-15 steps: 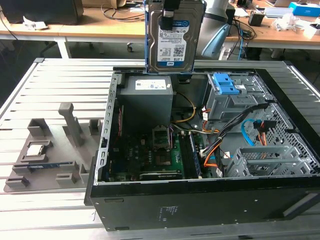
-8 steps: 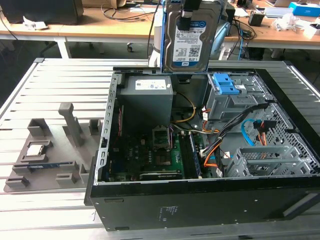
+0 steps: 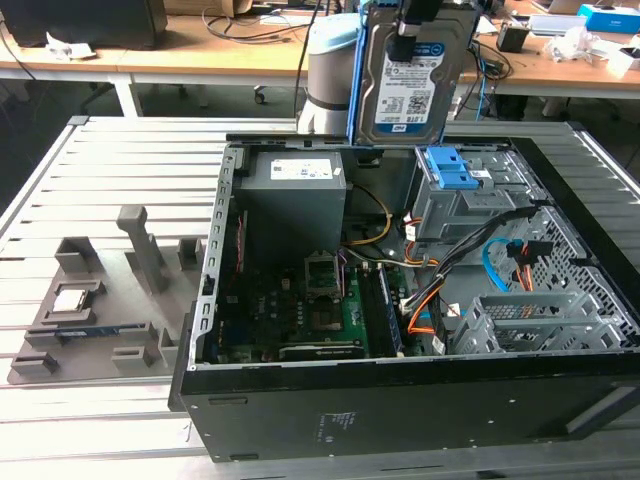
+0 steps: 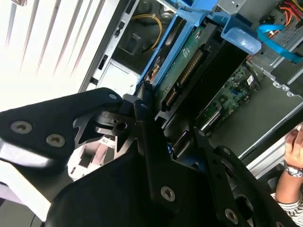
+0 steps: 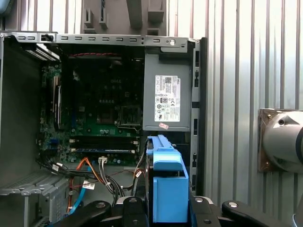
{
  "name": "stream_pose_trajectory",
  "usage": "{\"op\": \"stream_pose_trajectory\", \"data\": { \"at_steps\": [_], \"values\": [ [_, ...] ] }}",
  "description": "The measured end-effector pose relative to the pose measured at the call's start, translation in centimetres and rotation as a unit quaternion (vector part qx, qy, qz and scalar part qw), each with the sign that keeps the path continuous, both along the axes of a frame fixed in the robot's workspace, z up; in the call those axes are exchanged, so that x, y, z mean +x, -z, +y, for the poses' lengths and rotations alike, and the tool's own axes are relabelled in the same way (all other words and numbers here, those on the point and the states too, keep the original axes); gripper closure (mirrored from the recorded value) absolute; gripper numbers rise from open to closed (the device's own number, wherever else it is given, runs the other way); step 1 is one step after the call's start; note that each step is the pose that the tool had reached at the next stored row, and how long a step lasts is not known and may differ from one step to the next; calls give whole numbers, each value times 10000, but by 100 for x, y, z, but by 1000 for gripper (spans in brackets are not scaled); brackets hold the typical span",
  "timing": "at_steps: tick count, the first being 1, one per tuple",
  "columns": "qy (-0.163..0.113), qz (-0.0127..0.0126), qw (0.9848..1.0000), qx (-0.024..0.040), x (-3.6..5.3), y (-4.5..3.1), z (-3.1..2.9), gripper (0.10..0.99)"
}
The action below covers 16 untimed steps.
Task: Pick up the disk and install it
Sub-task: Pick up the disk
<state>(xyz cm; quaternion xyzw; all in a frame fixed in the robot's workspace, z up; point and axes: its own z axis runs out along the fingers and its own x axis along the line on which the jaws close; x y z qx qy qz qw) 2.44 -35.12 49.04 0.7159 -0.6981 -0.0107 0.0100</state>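
Observation:
The disk (image 3: 408, 90), a silver drive with a white-and-blue label in a blue frame, hangs upright above the back of the open computer case (image 3: 300, 420). My gripper (image 3: 410, 35) is shut on its upper end. In the second wrist view the black fingers (image 4: 142, 113) clamp the disk (image 4: 187, 71), whose green circuit board and blue frame edge point down toward the case. The first wrist view has the blue frame of the disk (image 5: 165, 175) between the gripper (image 5: 165, 210) halves, over the case beside the power supply (image 5: 168, 97).
A grey drive bay with a blue latch (image 3: 450, 170) sits just below the disk, with orange and blue cables (image 3: 500, 265) nearby. A grey fixture with a small chip (image 3: 75, 300) lies on the exterior view's left. The arm's base (image 3: 330, 70) stands behind the case. A person's hand (image 4: 293, 161) shows.

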Motion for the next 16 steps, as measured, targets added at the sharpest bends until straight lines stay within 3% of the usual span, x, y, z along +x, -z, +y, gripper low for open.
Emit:
{"op": "stream_pose_trajectory", "data": {
  "at_steps": [5, 9, 14, 16],
  "values": [
    [0, 0, 10000, -3, 228, 0, 2, 722],
    [-1, 0, 10000, -4, 362, 0, 3, 722],
    [0, 0, 10000, -7, 618, 0, 5, 722],
    [0, 0, 10000, -7, 674, 0, 5, 722]
  ]
}}
